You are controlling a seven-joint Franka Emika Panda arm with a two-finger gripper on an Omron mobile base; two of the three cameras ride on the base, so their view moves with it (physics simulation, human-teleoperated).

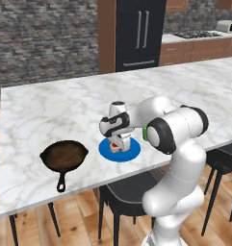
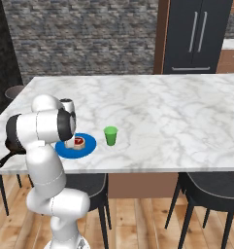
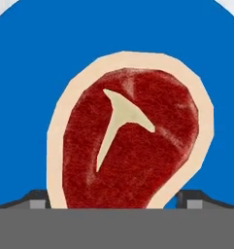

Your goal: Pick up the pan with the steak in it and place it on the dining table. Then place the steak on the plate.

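Note:
The steak (image 3: pixel 133 141), red with a pale fat rim, lies flat on the blue plate (image 3: pixel 41 58). My gripper (image 3: pixel 117 199) hangs low over it, open, one fingertip at each side of the meat. In the base views the gripper (image 1: pixel 118 144) points down at the steak (image 1: pixel 116 147) on the plate (image 1: pixel 108 153), near the front edge of the dining table (image 1: pixel 50 105). The dark pan (image 1: pixel 64 154) sits on the table just left of the plate, with nothing in it and its handle toward the table's edge. From the right, the steak (image 2: pixel 79 141) and plate (image 2: pixel 89 145) show beside my arm, which partly hides the pan (image 2: pixel 11 146).
A green cup (image 2: pixel 110 135) stands on the table just right of the plate. Dark chairs (image 1: pixel 127 192) are tucked under the table's front edge. A black fridge (image 1: pixel 139 33) and kitchen counters stand far behind.

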